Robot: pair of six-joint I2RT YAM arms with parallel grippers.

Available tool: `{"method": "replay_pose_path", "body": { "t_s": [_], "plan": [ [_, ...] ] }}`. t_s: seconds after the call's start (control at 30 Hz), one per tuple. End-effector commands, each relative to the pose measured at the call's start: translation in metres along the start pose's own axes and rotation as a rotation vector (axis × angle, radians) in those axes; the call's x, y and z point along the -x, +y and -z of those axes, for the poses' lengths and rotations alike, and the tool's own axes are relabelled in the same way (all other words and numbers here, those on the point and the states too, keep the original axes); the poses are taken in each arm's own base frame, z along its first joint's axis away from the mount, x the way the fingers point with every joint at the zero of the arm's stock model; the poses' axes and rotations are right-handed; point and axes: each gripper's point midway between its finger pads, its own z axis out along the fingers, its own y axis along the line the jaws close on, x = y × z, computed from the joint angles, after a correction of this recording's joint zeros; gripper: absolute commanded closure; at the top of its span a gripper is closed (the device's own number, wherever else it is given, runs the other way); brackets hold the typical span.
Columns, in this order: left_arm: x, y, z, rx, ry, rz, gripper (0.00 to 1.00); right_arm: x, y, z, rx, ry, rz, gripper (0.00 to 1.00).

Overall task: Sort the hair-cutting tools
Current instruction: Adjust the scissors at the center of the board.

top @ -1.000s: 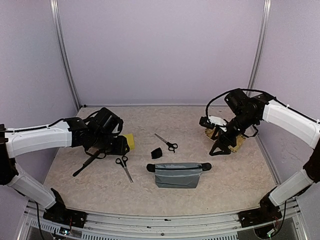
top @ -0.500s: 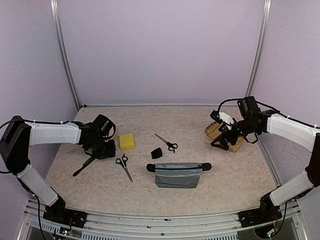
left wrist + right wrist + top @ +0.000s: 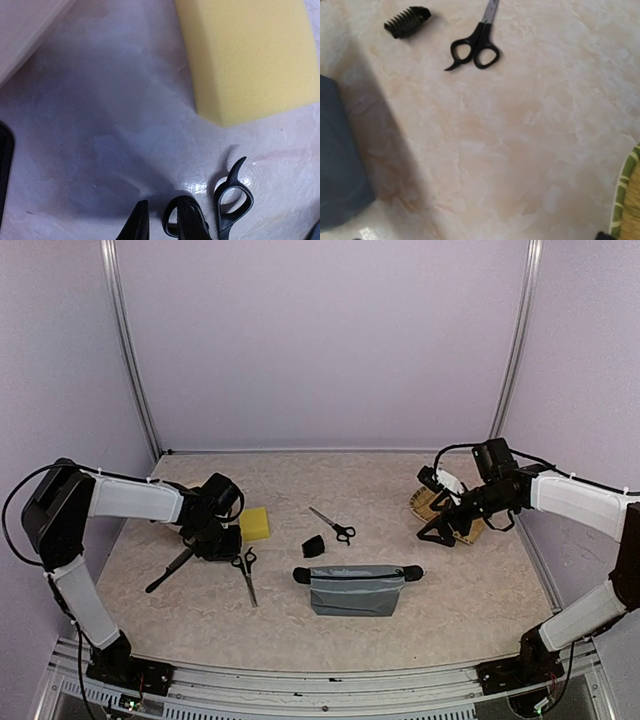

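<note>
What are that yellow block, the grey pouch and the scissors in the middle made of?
Yellow block: probably foam sponge, since it is matte with a soft, faintly pored face and rounded edges.
Grey pouch: looks like coated fabric, with a slight sheen, a soft outline and black ends.
Scissors: the handles seem to be smooth, matte black plastic; the blades look like bare silvery metal.

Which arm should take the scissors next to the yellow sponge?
Left. The left gripper is down at the handles of those scissors. The right gripper is far off by the plate, nearer the other scissors.
</note>
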Motion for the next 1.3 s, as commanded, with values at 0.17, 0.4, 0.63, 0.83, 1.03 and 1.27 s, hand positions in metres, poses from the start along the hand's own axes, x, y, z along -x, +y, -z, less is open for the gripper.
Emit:
{"method": "replay_pose_path", "body": {
  "t_s": [0.17, 0.4, 0.63, 0.83, 1.03, 1.27],
  "plan": [
    [-0.013, -0.006, -0.009, 0.085, 0.072, -0.109, 0.85, -0.003, 0.005, -0.004, 0.044, 0.000, 0.002, 0.00],
    [-0.017, -0.008, 0.004, 0.067, 0.071, -0.119, 0.85, -0.005, 0.007, -0.006, 0.061, 0.007, -0.002, 0.00],
    [-0.013, -0.013, 0.021, 0.033, 0.050, -0.130, 0.84, -0.006, 0.009, -0.009, 0.086, 0.015, -0.006, 0.00],
    [-0.015, -0.004, 0.013, 0.089, 0.093, -0.183, 0.85, -0.008, 0.010, -0.009, 0.092, 0.021, -0.007, 0.00],
    [0.000, -0.012, 0.007, 0.069, 0.097, -0.222, 0.85, -0.009, 0.012, -0.009, 0.099, 0.024, -0.006, 0.00],
    [0.002, -0.020, -0.002, 0.055, 0.132, -0.253, 0.85, -0.012, 0.012, -0.011, 0.103, 0.033, -0.006, 0.00]
  ]
}}
